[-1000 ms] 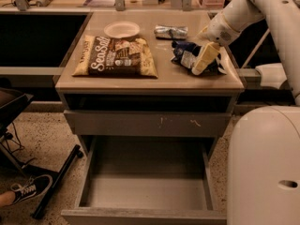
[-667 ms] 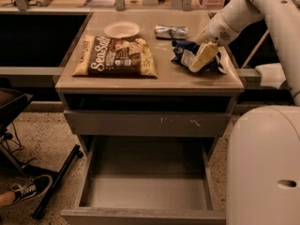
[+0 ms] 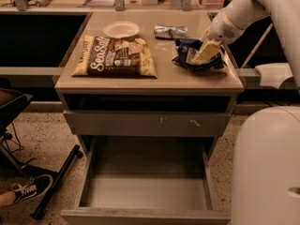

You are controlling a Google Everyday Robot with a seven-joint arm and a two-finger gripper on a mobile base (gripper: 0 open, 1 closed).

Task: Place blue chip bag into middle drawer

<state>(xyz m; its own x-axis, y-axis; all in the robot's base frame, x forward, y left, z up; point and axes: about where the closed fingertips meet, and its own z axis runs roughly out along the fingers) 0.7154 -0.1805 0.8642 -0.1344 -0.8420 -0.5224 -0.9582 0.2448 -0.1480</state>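
step: pickup | hand on blue chip bag, counter right edge | grip: cannot tell | middle drawer under counter open, bag not yet in

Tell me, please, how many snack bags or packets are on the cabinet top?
3: the brown Sea Salt bag at left, a silver packet behind centre, and the blue chip bag at right, with the hand at it.
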